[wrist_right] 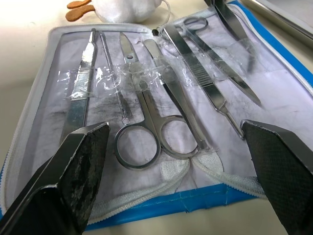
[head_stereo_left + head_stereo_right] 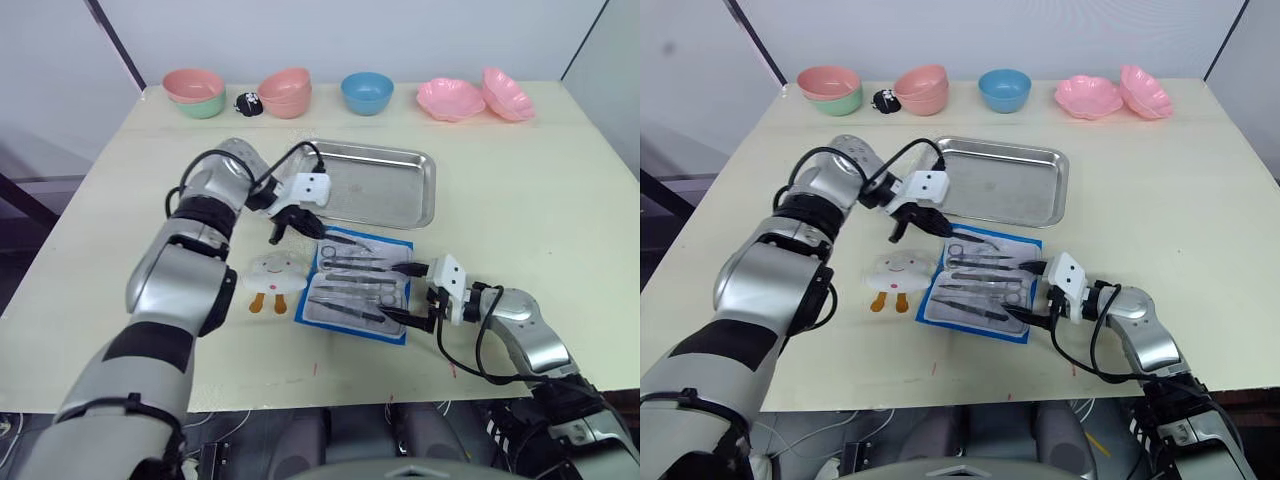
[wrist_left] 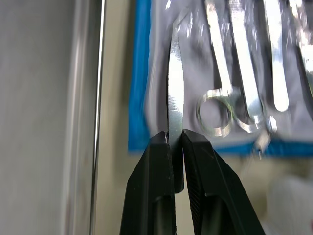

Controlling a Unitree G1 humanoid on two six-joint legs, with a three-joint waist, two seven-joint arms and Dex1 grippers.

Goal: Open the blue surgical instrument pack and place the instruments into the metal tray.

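The blue surgical instrument pack lies open on the table, pale lining up, just in front of the metal tray, which holds nothing. Several silver instruments lie side by side in the pack, among them ring-handled scissors, forceps and a scalpel. My left gripper hovers over the pack's far left corner, shut on a slim silver instrument whose tip points across the pack. My right gripper is open at the pack's right edge, both fingers over that end with instruments between them.
A white toy with orange feet lies just left of the pack. Along the far edge stand a pink bowl in a green one, stacked pink bowls, a blue bowl and two pink flower dishes.
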